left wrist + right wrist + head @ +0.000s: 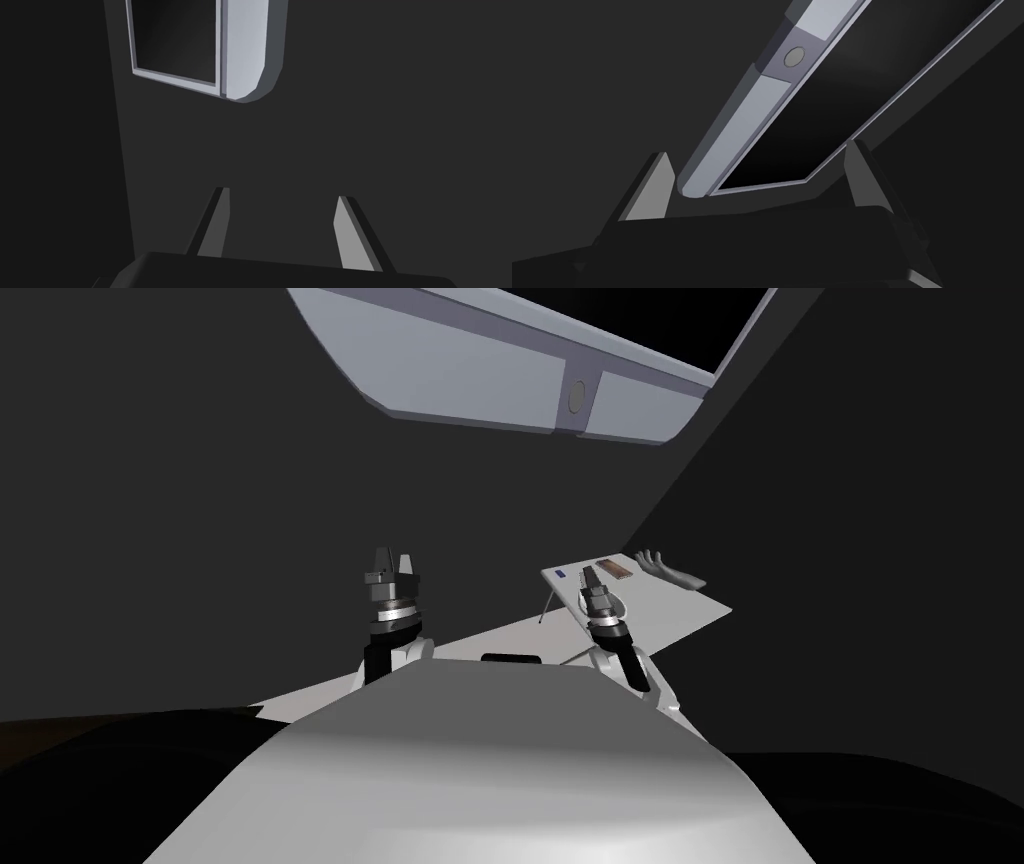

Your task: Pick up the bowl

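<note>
Nearest, the left tool (392, 556) is held up, its fingers (216, 230) spread with nothing between them. The right tool (591, 575) is also released and held up in front of the near end of the counter (680, 610). The bowl (621, 606) is hard to make out (a pale curved rim just beside the right tool, mostly covered by it). Farther off lie a small blue thing (560, 575), a brown flat slab (614, 569) and a grey hand-shaped object (668, 570).

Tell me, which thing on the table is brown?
The flat rectangle, lying between the small blue piece and the grey hand-shaped thing; only it is brown.
</note>
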{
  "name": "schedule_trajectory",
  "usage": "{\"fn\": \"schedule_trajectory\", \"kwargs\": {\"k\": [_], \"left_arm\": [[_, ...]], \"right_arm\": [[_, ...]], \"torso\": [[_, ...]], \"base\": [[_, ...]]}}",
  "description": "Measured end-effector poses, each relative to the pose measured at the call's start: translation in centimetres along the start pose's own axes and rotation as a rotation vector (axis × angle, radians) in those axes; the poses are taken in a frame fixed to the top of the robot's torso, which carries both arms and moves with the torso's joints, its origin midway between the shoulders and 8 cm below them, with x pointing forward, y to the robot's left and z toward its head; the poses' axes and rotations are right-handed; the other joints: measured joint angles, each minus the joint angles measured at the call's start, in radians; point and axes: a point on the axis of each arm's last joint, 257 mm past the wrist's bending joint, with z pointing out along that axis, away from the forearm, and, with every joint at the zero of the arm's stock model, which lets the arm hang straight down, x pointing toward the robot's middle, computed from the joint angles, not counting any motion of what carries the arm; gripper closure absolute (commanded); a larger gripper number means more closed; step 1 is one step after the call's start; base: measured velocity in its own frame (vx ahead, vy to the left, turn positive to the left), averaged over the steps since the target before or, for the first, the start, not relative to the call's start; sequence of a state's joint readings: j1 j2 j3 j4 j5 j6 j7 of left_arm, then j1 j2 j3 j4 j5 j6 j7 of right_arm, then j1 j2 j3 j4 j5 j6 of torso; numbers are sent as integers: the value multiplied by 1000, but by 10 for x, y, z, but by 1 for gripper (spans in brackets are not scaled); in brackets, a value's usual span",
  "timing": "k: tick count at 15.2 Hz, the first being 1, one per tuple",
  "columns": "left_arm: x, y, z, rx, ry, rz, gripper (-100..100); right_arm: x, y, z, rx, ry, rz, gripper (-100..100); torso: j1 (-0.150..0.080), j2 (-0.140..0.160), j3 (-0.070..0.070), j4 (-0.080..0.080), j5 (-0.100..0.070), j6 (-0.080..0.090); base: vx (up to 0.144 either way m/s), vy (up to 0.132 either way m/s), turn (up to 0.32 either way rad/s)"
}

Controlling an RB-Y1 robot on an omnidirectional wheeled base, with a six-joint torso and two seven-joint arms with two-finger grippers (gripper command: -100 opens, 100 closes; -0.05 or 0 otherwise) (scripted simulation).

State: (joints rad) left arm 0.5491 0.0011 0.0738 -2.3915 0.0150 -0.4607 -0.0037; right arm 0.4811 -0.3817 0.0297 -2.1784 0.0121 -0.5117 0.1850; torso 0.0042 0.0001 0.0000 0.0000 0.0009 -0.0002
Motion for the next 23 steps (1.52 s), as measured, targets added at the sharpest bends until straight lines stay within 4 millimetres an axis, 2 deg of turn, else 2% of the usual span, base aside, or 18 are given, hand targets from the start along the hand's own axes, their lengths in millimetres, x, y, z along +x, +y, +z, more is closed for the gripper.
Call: {"fn": "schedule_trajectory", "kwargs": {"k": [5,12,16,23], "left_arm": [[0,0,0,0,0,0,0],[0,0,0,0,0,0,0],[0,0,0,0,0,0,0],[0,0,0,0,0,0,0]], "right_arm": [[18,-29,-12,44,125,-100,-100],[37,-78,-40,107,311,-258,-100],[37,-101,-54,136,401,-338,-100],[27,-151,-91,192,593,-514,-100]], "torso": [[-1,0,0,0,0,0],[0,0,0,0,0,0],[-2,0,0,0,0,0],[-1,0,0,0,0,0]], "base": [[-4,52,55],[2,52,52],[-3,44,50],[0,49,63]]}}
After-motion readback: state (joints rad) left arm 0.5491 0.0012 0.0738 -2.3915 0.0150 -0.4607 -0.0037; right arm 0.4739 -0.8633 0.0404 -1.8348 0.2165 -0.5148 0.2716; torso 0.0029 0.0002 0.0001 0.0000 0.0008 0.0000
